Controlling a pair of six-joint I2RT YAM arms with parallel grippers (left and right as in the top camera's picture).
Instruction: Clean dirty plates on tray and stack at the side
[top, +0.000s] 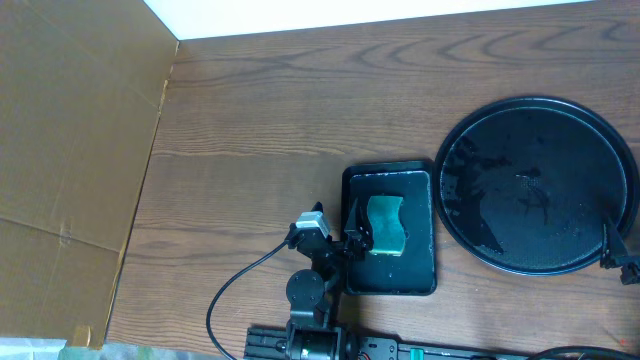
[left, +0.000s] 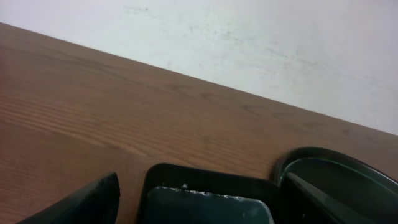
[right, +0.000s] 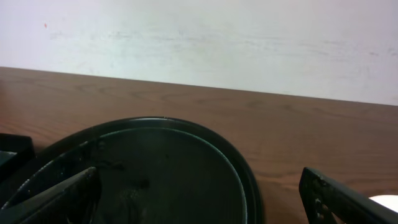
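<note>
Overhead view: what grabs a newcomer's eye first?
A big round black tray, glossy and smeared, fills the right side of the wooden table. Left of it sits a smaller rectangular black tray holding a green sponge. Brown cardboard covers the left edge.

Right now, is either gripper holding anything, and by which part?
Nothing is held. The left gripper is open by the small tray; the right gripper is open at the round tray.
</note>
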